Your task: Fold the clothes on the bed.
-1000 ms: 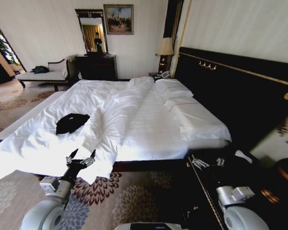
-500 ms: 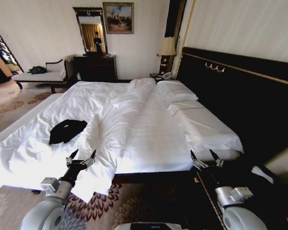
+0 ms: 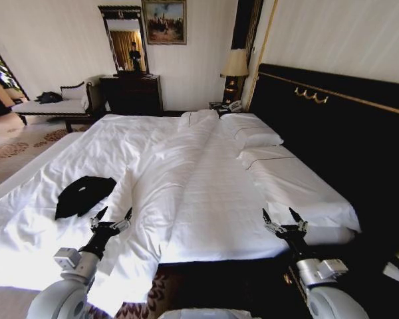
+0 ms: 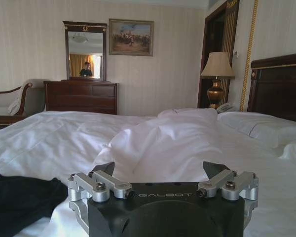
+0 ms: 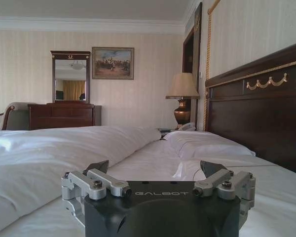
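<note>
Here the left hand hovers with its fingers spread open over the near edge of the bed, just right of the clothes, empty. The right hand, likewise open and empty, hangs over the near right corner of the mattress. Since a second ago the whole view has swung and closed in: the carpet in front has nearly gone from sight, and the black T-shirt sits lower and farther left in the picture. A bunched white duvet runs down the bed's middle. At the far wall stand a dark dresser, a mirror, a painting and a lamp.
</note>
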`<state>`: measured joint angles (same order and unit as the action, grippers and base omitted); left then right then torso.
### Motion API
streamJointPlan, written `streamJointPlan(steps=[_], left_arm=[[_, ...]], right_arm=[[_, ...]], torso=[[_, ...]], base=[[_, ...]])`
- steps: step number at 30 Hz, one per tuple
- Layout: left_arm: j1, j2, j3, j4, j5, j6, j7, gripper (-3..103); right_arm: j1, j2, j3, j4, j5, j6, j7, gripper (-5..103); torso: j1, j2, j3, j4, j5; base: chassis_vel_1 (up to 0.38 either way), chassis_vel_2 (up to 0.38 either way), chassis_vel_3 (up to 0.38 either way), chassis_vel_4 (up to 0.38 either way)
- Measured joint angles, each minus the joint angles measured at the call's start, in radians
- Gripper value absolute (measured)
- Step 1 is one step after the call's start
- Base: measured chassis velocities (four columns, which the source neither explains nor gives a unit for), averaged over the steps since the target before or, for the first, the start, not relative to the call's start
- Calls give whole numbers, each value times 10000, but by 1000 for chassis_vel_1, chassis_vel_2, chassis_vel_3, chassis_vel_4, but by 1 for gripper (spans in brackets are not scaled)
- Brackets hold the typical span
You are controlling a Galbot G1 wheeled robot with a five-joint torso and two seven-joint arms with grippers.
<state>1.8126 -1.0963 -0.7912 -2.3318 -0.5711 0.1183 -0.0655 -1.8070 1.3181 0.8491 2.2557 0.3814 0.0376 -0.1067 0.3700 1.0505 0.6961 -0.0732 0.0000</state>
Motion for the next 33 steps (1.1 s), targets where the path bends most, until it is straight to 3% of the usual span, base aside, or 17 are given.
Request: streamJointPlan(steps=[18, 33], left_arm=[[-134, 27, 44, 34, -21, -1, -6, 100], [-217, 40, 53, 166, -81, 18, -58, 100]], right_arm=[[-50, 71, -12, 418, 237, -279, 140, 100], [-79, 148, -94, 402, 18, -305, 202, 100]], torso=[[1, -1, 2, 0, 1], [0, -1, 2, 0, 0]], base=[[-121, 131, 113, -137], [138, 179, -137, -191]])
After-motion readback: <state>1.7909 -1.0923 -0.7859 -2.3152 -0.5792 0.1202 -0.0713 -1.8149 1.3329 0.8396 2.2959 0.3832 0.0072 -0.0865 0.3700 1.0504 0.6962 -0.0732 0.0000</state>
